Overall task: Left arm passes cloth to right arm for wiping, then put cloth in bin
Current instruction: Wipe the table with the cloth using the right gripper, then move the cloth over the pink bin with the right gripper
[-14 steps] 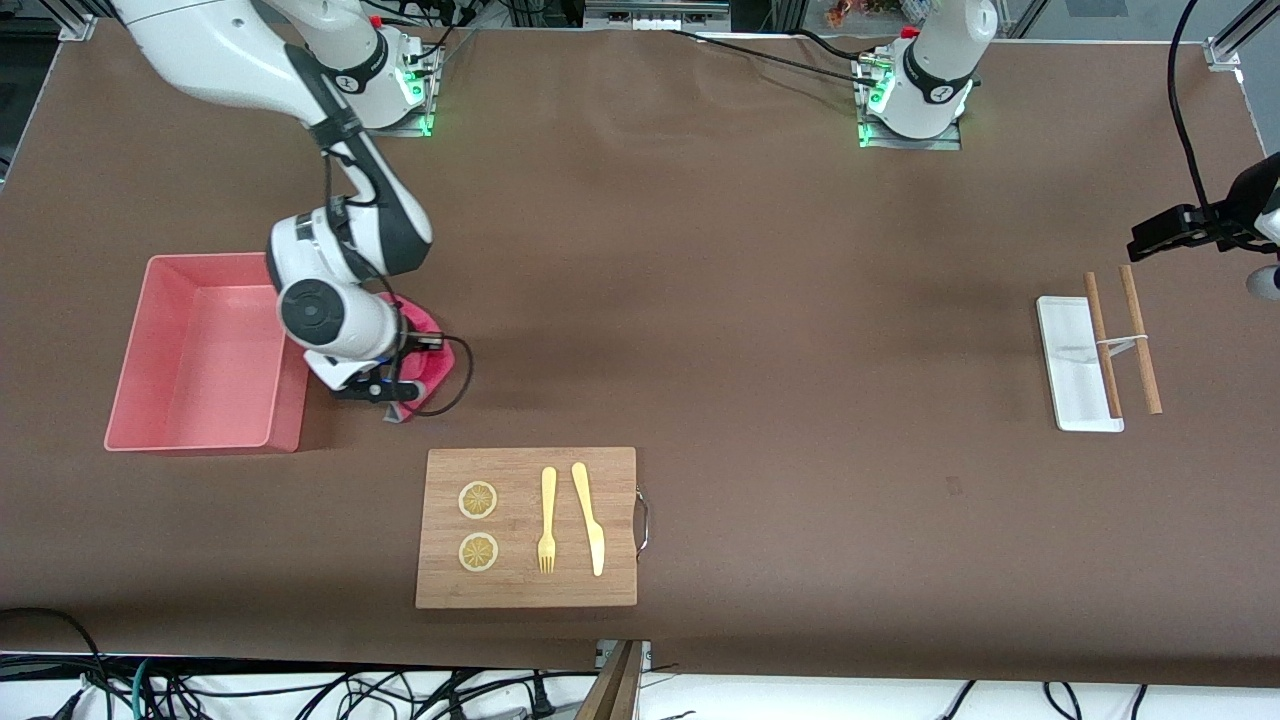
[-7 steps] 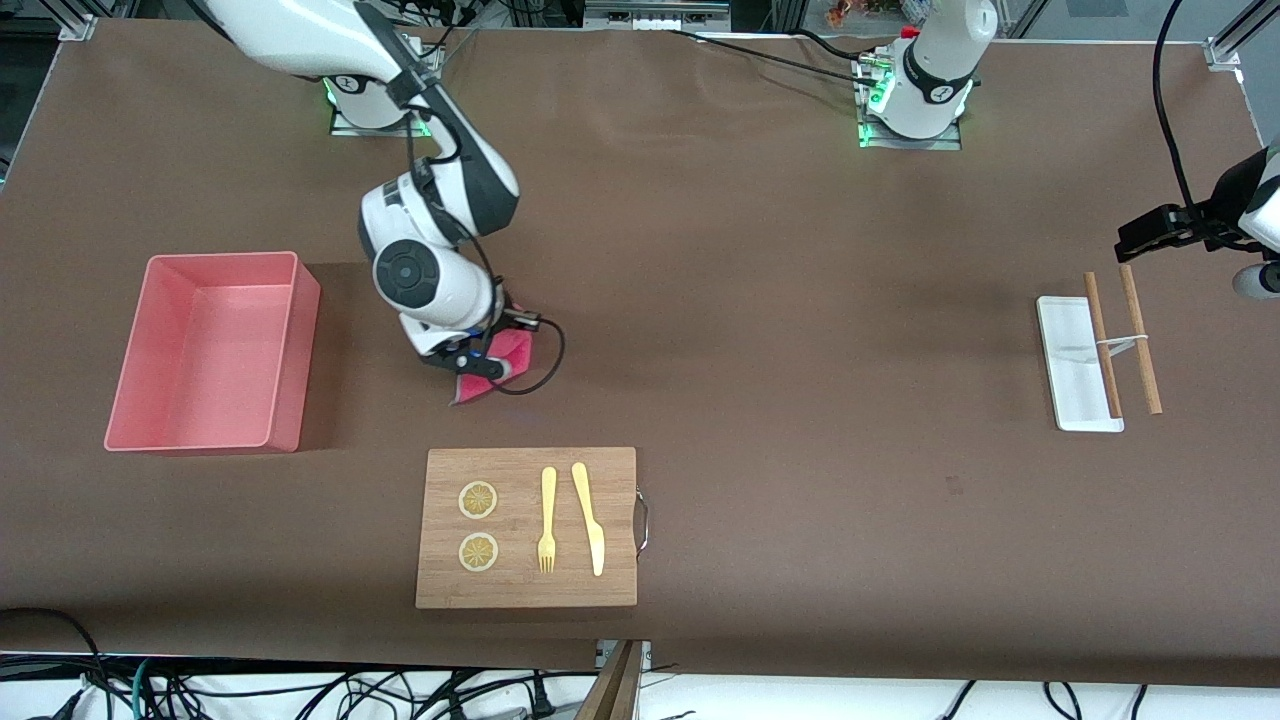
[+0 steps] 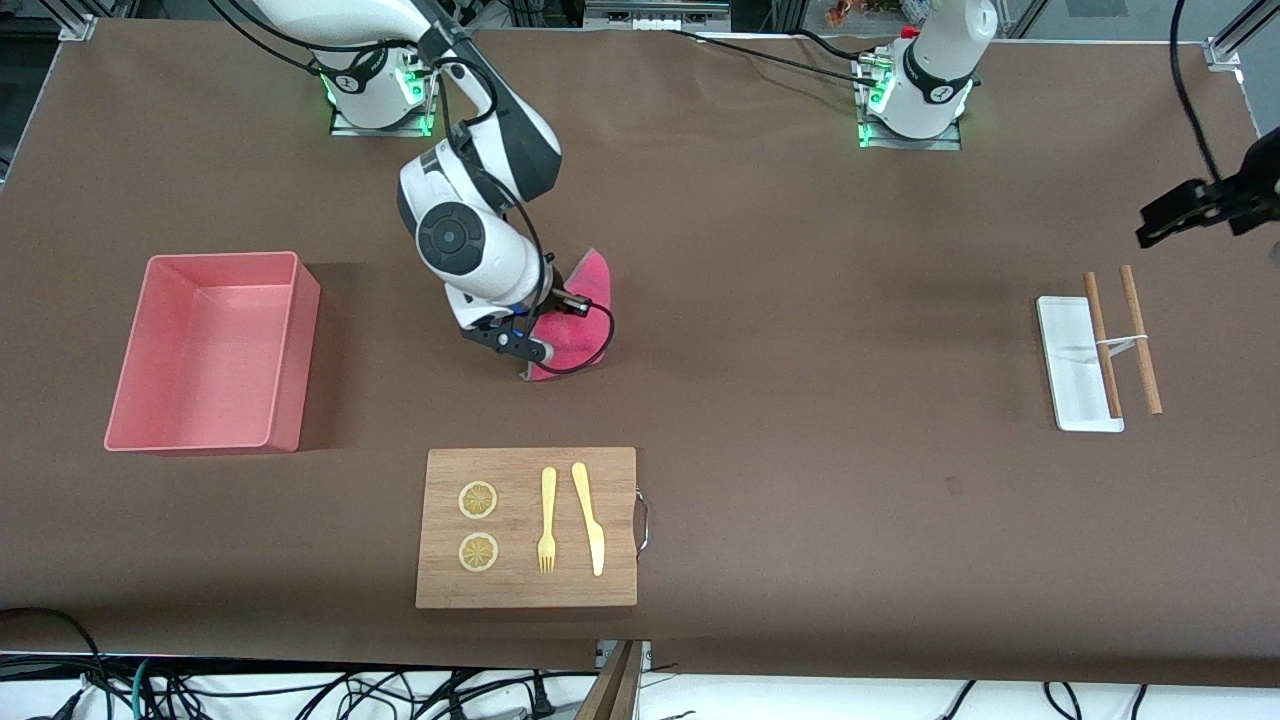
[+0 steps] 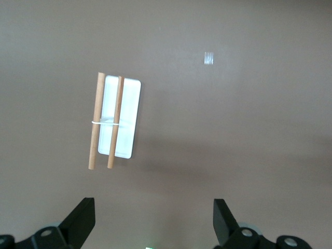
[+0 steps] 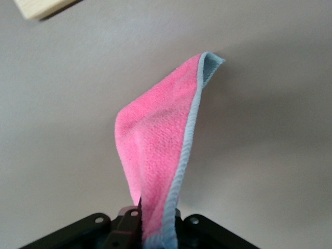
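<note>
Over the table (image 3: 800, 300): both arms are up, with a clear stretch of brown cover between them.
Right gripper (image 3: 527, 352): clamped on the cloth (image 3: 580, 315), fingers pressed together on one edge; it hangs over bare table between the bin (image 3: 205, 350) and the middle of the table.
Cloth: pink, folded into a tilted flap that trails from the right gripper; in the right wrist view the cloth (image 5: 158, 155) stretches away from the jaws, its pale blue-grey hem running along one side to a curled corner.
Bin: salmon tub on the table, well apart from the right gripper, toward the right arm's end; nothing lies in it.
Board (image 3: 527, 527): wooden, nearer the front camera than the right gripper; it carries two lemon slices (image 3: 478, 525), a fork (image 3: 547, 520) and a knife (image 3: 590, 517).
Left gripper (image 4: 154, 220): fingers spread wide apart, nothing between them; it hovers at the left arm's end of the table, near the tray (image 4: 127, 116).
Tray: small, white, flat on the table; two sticks (image 4: 106, 122) joined by a white band lie side by side there, one on the tray, one just off its edge.
</note>
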Controlling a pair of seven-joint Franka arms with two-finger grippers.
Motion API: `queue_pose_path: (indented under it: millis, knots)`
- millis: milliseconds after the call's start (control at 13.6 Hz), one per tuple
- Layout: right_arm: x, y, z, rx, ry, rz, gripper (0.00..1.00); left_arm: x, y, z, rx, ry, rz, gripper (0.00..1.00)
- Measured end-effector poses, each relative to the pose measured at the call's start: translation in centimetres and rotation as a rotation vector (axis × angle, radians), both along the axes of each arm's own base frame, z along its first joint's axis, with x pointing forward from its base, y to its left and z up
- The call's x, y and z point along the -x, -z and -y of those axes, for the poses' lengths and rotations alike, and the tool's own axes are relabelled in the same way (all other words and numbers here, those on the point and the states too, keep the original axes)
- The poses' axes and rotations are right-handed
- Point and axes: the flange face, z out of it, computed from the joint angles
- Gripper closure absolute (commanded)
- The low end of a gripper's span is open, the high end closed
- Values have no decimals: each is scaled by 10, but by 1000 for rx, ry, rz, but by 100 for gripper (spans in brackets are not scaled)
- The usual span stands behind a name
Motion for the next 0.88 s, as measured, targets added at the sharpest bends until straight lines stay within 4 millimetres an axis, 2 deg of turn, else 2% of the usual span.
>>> queue_pose_path:
  millis: [73,147,220,440,513,660,880]
  knots:
    - [-9,5,19,3,-6,-10,100,6,-16,-2,-3,-5,32,0]
    - [-17,10,40,8,-6,-27,100,8,-23,-4,-5,-8,47,0]
    - [-24,17,61,11,-4,-42,100,3,-18,-6,-17,-10,42,0]
    - [-37,37,122,8,-23,-68,100,-48,13,-15,-48,-46,57,0]
    - [-41,44,147,-1,-51,-71,100,-61,19,-15,-45,-45,71,0]
    - [-51,55,203,-27,-109,-67,100,-76,16,-8,-11,-35,127,0]
    - [-59,64,277,-54,-169,-51,100,-77,6,8,14,-12,157,0]
